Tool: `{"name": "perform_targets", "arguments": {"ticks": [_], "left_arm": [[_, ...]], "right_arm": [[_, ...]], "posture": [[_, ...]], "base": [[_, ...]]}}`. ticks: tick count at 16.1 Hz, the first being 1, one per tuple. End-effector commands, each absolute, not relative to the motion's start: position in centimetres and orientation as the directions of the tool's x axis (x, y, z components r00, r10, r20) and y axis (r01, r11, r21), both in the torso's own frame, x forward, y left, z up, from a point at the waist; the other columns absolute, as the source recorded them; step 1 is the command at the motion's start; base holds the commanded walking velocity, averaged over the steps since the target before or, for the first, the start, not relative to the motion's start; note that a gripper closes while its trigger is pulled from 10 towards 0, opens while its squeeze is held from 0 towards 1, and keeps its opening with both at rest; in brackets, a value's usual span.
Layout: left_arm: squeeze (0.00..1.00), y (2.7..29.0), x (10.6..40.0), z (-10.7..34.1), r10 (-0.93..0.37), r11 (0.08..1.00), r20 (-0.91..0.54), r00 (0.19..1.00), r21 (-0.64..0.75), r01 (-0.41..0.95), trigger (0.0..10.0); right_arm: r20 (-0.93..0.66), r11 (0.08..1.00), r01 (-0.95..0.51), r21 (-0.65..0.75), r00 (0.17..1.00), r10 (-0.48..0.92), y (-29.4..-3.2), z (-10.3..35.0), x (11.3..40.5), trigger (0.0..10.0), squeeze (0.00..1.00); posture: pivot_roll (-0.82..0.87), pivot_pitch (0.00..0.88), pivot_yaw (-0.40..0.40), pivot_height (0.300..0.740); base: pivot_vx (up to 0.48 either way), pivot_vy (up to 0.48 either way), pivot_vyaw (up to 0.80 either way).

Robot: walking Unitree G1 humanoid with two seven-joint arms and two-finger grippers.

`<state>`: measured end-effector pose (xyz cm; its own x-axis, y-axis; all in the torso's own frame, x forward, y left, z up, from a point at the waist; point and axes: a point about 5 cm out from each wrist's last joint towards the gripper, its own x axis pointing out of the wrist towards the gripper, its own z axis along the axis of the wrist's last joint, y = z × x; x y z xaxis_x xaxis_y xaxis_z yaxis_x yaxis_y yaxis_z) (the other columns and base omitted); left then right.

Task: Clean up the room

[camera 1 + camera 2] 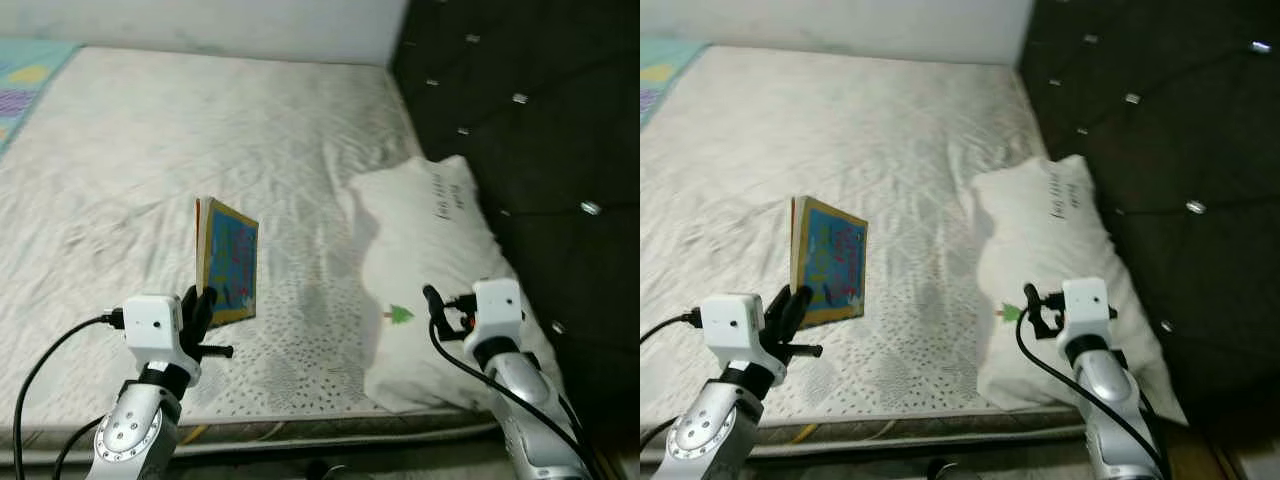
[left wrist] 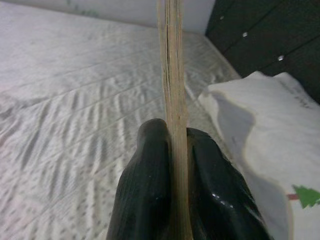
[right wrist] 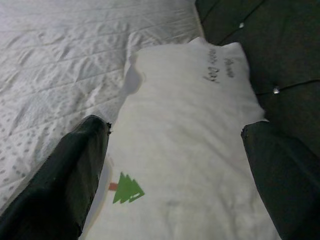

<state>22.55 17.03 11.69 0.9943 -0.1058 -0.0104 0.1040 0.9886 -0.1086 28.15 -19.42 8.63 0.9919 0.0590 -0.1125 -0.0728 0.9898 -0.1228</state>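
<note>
You had broad open mattress (image 1: 200,130) ahead and to the left, flat and unobstructed. The upright book (image 1: 228,262) pinched in your left gripper (image 1: 200,305) blocked passage just ahead of it. To the right, the pillow (image 1: 430,270) lay against the dark padded headboard (image 1: 530,120), beneath your spread right gripper (image 3: 175,165).

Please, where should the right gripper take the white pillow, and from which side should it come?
Probably the near end of the white pillow, beside the green tree print. It lies lengthwise along the dark headboard, so that end faces the robot. The right gripper hangs open above it; come down from above and pinch the soft edge.
</note>
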Motion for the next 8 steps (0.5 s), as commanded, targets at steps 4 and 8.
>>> {"name": "perform_targets", "arguments": {"ticks": [4, 8], "left_arm": [[0.00, 18.5, 21.4, 12.6, -0.023, 0.993, 0.065, 0.998, -0.117, 0.031, 10.0], [0.00, 17.9, 21.1, 13.0, -0.048, 0.994, 0.102, 0.994, -0.093, 0.058, 10.0]], "right_arm": [[-0.069, 0.992, -0.080, -0.098, 0.995, 0.073, -18.6, 9.2, 28.1, 10.0, 0.00], [-0.068, 0.993, -0.079, -0.085, 0.995, 0.073, -18.5, 9.1, 27.9, 10.0, 0.00]], "posture": [[0.03, 0.160, -0.053, 0.740], [0.04, 0.153, -0.052, 0.740]], "base": [[0.000, 0.000, -0.40], [0.000, 0.000, 0.00]]}}
